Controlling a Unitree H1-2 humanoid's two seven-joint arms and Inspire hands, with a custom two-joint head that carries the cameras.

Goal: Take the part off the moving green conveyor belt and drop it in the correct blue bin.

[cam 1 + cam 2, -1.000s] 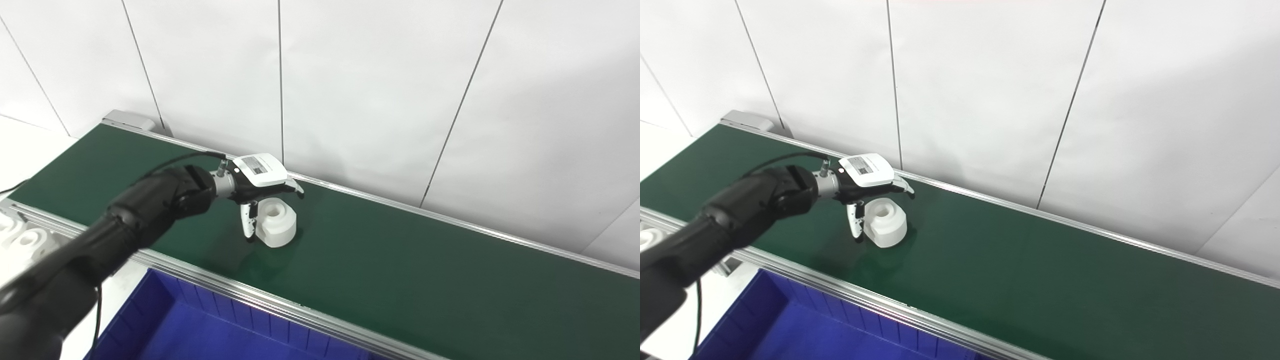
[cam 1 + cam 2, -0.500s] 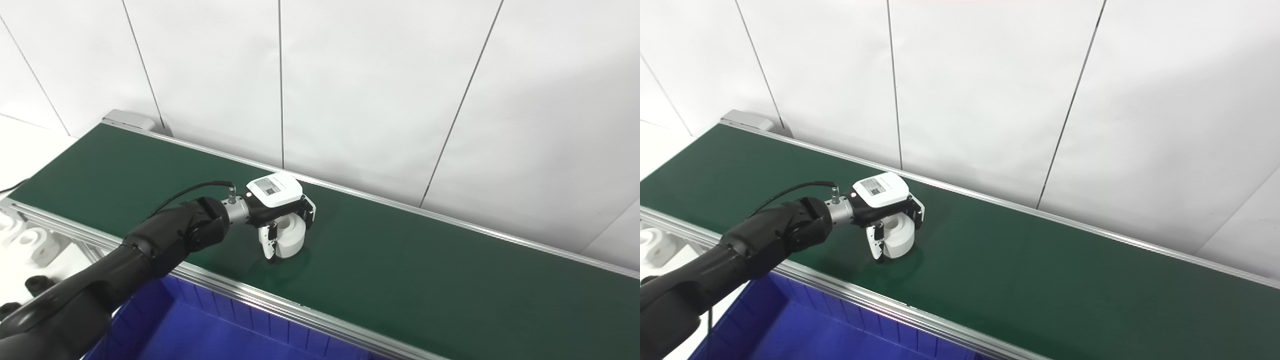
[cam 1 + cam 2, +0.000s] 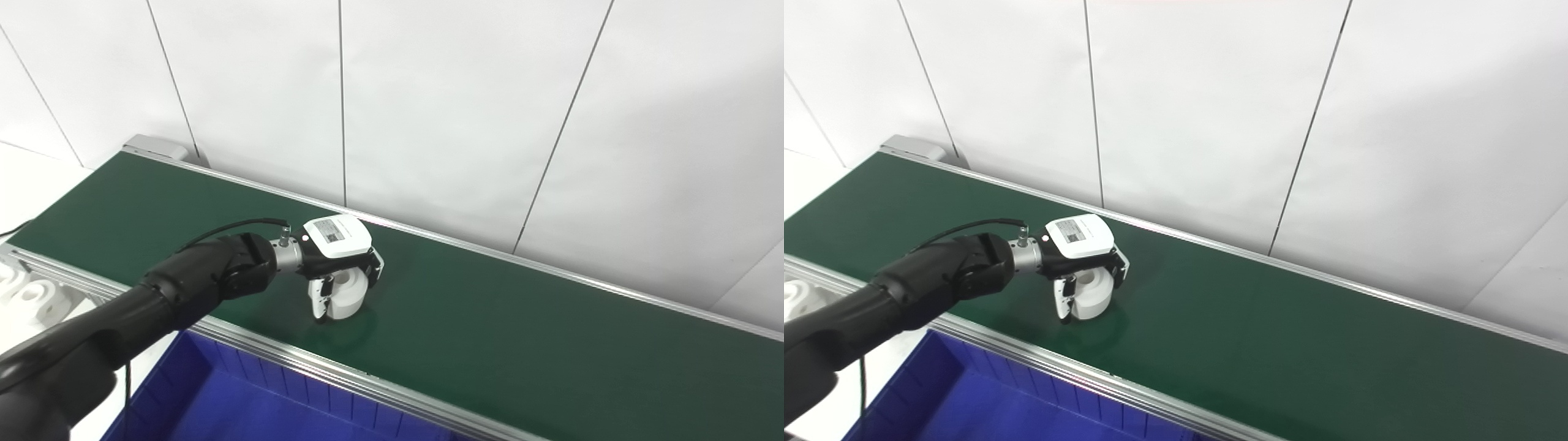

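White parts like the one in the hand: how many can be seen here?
3. One white part sits on the green belt, gripped by the left hand. Two more lie in front of the belt's near rail, by its left end, cut off; others may be hidden.

The conveyor belt (image 3: pixel 520 343) is matt dark green, with a faint sheen around the smooth white plastic-looking part (image 3: pixel 344 298), and its side rails (image 3: pixel 343 370) are brushed silvery metal. The left hand (image 3: pixel 338 245) has a glossy white shell on black, the arm (image 3: pixel 159 294) a satiny black casing. At 7 o'clock, the blue bin (image 3: pixel 245 404) looks like smooth moulded plastic.
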